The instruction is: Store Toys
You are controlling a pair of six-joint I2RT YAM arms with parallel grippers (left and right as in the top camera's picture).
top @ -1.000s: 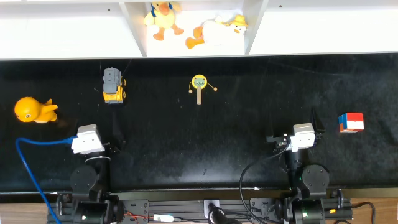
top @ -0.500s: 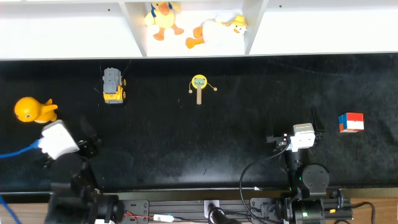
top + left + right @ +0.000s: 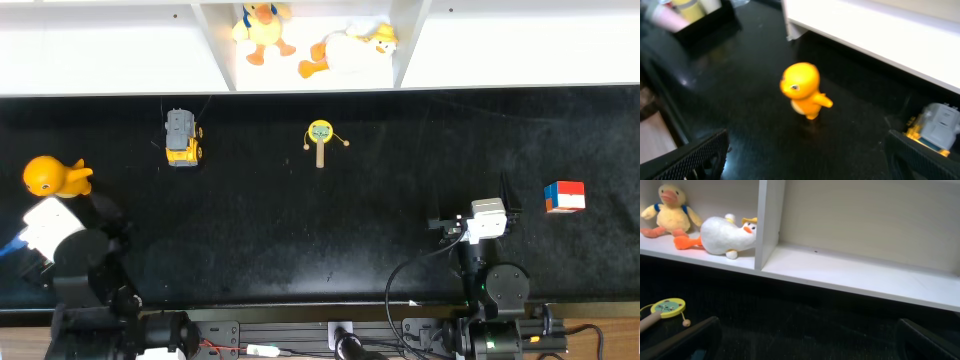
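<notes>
Toys on table, both grippers empty

Left gripper (image 3: 807,142): fingers (image 3: 700,155) spread wide, nothing between them, high over the black table (image 3: 740,100) near its left end. Orange toy figure (image 3: 802,90) upright on the table just ahead of the gap between the fingers, apart from both. Toy truck (image 3: 937,125), grey over yellow, farther off past one finger, close to the white shelf (image 3: 865,30).

Right gripper (image 3: 807,330): fingers parted wide, likewise holding nothing, facing the shelf from the table's right half.

Layout from the top view:
- orange figure at the far left of the table
- truck to its right and nearer the shelf
- rattle drum (image 3: 320,140) flat near the middle, in front of the shelf's centre compartment
- colour cube (image 3: 564,196) at the right end, well apart from everything else

Already in the centre compartment: yellow plush duck (image 3: 667,207) sitting upright, white plush duck (image 3: 727,235) lying beside it against the divider. Contact between the two plush ducks: cannot tell.
</notes>
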